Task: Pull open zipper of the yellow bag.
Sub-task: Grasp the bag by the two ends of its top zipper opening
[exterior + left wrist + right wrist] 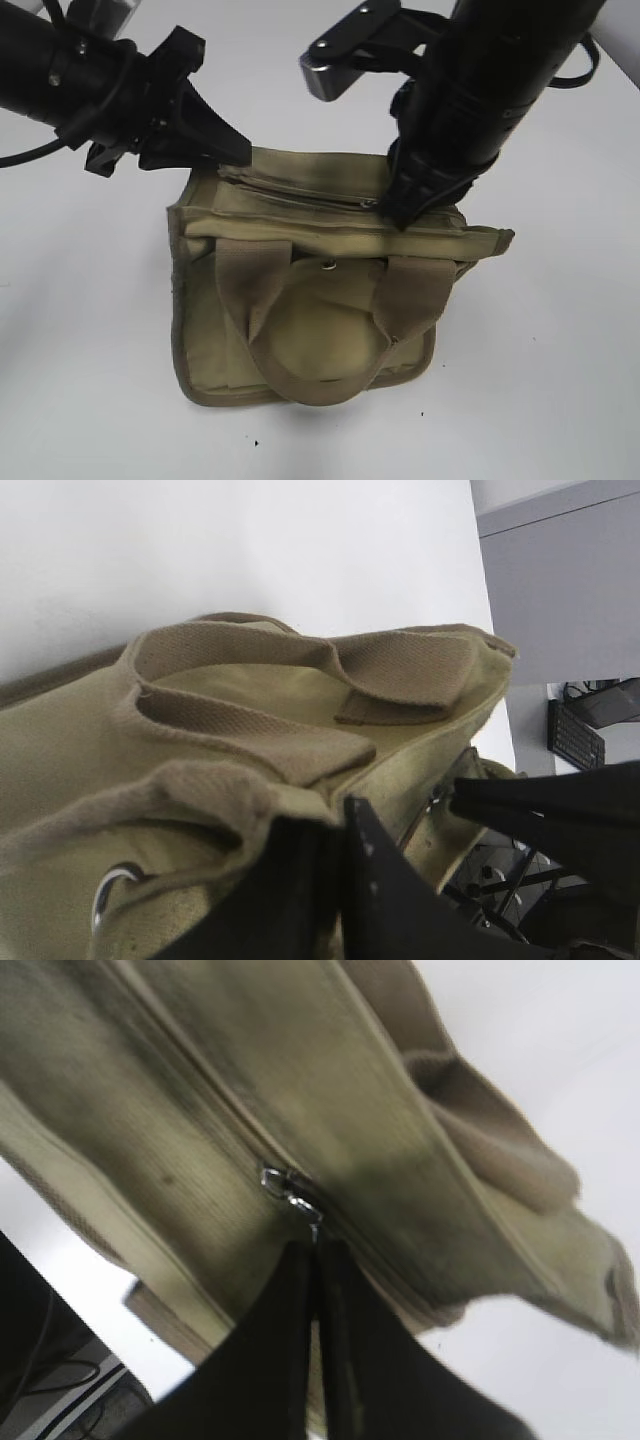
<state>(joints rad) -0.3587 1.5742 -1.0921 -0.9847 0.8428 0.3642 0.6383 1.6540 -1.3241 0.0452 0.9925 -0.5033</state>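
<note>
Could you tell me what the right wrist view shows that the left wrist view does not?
Only the right wrist view shows the zipper line and its silver pull tab up close, with the right gripper shut right at the tab. Only the left wrist view shows a metal ring and the left gripper closed on the fabric at the bag's edge. Both show the yellow bag on the white table.

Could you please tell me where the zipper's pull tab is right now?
In the right wrist view the pull tab sits mid-frame at the right tool's closed tips; in the exterior view, right of centre on the bag's top.
</note>
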